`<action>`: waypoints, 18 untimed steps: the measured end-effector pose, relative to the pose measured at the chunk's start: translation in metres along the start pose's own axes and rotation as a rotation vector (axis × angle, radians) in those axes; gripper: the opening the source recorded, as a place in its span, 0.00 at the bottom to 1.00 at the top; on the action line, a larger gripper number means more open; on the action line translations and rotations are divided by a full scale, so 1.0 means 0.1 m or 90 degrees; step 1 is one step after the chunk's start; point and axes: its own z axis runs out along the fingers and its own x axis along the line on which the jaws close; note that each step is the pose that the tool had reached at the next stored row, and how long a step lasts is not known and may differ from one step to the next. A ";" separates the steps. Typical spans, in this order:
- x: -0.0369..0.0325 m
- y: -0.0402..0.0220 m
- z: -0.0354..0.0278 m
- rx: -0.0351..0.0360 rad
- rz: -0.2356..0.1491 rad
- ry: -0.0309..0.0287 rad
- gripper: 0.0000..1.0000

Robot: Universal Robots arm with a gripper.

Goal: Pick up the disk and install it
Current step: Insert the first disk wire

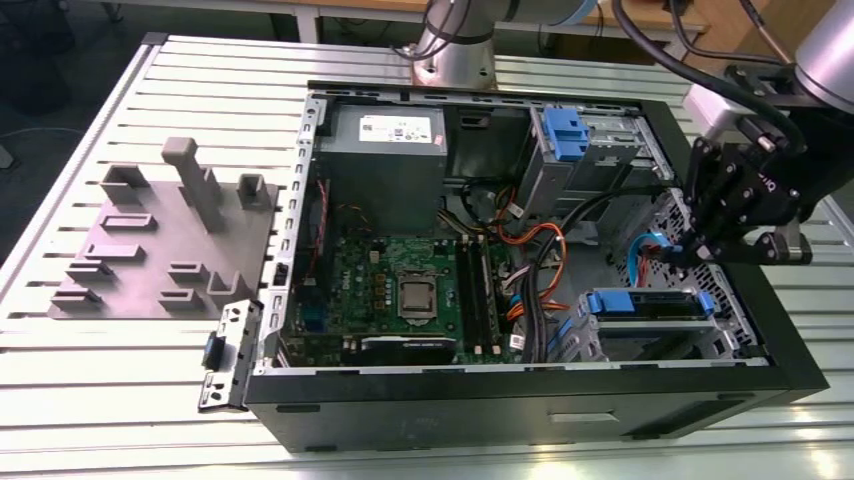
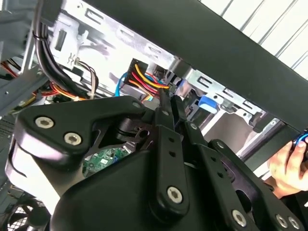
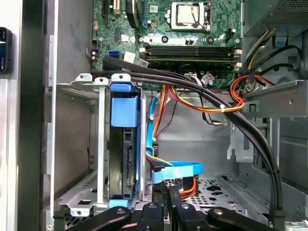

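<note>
The disk (image 3: 126, 159) stands on edge in the metal drive cage (image 3: 98, 144) at the case's front corner, its blue plastic frame (image 3: 124, 106) on top. In the exterior view the disk (image 1: 647, 304) lies in that cage at the lower right of the open computer case (image 1: 534, 400). My gripper (image 1: 681, 256) hangs just above and to the right of it, over the case's right side. Its fingers (image 2: 163, 108) are nearly shut, with a flat blue cable between them. In the first wrist view the gripper (image 3: 168, 188) sits beside the cage, holding the flat blue cable (image 3: 178, 171).
Bundles of black and orange cables (image 3: 211, 96) cross the case near the cage. A second blue frame (image 1: 565, 135) sits in the upper bay. A grey metal box (image 1: 384, 140) and the motherboard (image 1: 400, 290) fill the left. A grey slotted tray (image 1: 160, 250) lies outside. A hand (image 2: 288, 166) shows by the case edge.
</note>
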 end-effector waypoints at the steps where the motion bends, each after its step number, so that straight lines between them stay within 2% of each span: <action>1: 0.015 0.009 0.001 0.0011 -0.001 -0.0001 0.16; 10: 0.138 0.081 0.004 0.0097 -0.006 0.0001 0.16; 12: 0.150 0.095 0.004 0.0145 -0.007 0.0001 0.16; 18: 0.170 0.148 0.006 0.0375 -0.009 0.0002 0.16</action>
